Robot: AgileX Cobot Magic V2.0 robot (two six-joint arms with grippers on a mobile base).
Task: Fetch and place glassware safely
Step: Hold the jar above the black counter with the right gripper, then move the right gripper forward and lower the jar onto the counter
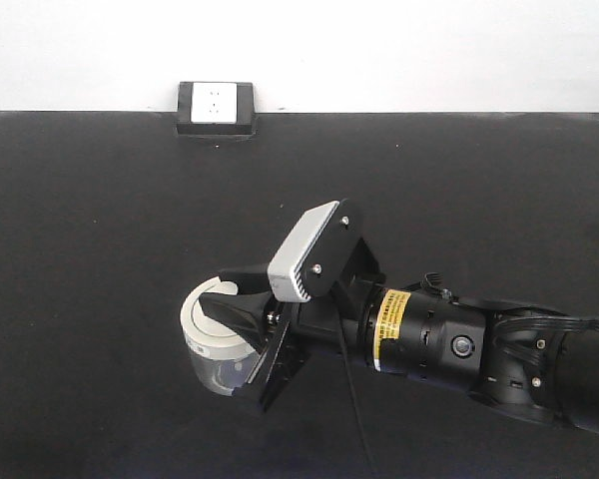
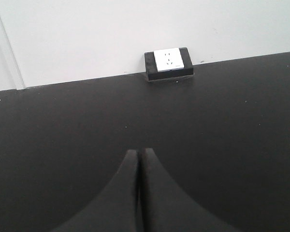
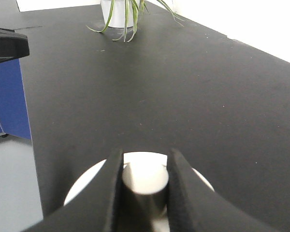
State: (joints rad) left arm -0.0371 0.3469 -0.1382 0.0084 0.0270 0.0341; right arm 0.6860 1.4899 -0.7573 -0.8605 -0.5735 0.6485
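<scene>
black fingers [image 3: 111, 198] pinched in on the lid knob, jar standing upright

right gripper [image 3: 145, 159] is narrow, jaws drawn in against both sides of the knob [image 3: 144, 186], so it's holding the glass jar [image 1: 218, 374] by the top of its cream lid [image 1: 202, 321]. jar sits right under the gripper, off to the left of the wrist on the black table [image 1: 100, 249], short axis vertical, knob pointing up. can't really tell if the base is touching the table or just off it. right arm is the one on it; left gripper [image 2: 139, 157] is pressed shut on nothing, jar not in its view. i'd say a lift wants to go straight up that axis, since a loose lid could come away. socket box [image 1: 216, 107] is well apart at the back edge.
</scene>
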